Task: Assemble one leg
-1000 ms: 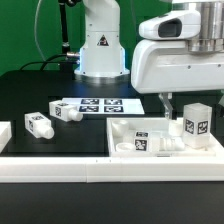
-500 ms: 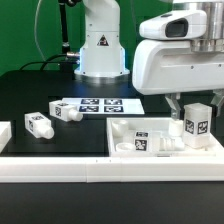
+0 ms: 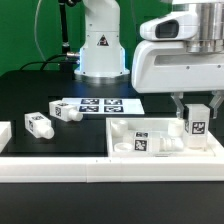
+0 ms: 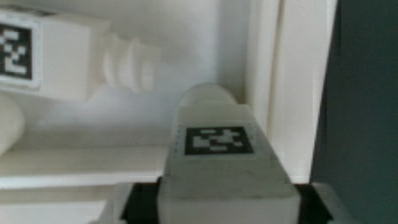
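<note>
— One leg (image 3: 197,117) upright between the gripper (image 3: 196,104) fingers, clamped tight?
— Yes, gripped, tag facing out, right above the white panel (image 3: 125,128); another leg (image 4: 45,62) lies just beyond.

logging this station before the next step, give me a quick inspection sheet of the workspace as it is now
surface: black table with the marker board lying flat near the robot base.
job's things: one leg upright in the gripper over the white panel at the exterior view's right; two more legs lie loose on the table.
clutter: a white piece at the exterior view's left edge, cut off by the frame.
grippers: gripper shut on the leg, fingers on both sides.
cables: dark cables behind the base.
surroundings: green backdrop; white ledge along the front.
</note>
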Action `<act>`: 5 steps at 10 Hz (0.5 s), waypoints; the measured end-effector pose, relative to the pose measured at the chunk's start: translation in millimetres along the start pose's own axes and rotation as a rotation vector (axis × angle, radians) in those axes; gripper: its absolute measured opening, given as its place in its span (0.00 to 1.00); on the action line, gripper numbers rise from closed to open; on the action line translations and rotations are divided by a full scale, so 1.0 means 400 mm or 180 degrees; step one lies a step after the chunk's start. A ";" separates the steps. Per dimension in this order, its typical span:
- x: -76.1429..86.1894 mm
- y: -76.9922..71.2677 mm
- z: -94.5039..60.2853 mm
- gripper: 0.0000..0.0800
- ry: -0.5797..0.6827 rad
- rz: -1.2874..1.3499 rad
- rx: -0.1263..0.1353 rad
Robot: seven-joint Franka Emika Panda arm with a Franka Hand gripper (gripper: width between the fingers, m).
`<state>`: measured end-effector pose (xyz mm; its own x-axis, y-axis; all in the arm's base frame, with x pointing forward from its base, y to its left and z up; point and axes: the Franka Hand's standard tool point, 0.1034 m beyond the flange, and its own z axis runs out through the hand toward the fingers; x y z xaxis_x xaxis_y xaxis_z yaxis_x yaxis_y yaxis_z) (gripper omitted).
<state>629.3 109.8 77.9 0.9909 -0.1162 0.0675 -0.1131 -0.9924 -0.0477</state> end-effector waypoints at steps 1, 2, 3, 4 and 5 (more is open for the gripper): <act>0.000 -0.004 0.001 0.36 0.0013 0.0473 0.0030; -0.002 -0.008 0.002 0.36 0.0024 0.0925 0.0015; -0.004 -0.011 0.002 0.36 0.0047 0.1271 -0.0018; -0.004 -0.012 0.002 0.36 0.0070 0.1646 -0.0021; -0.004 -0.014 0.003 0.36 0.0092 0.2094 -0.0032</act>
<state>628.3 115.5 76.9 0.7123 -0.6997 0.0543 -0.6955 -0.7142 -0.0789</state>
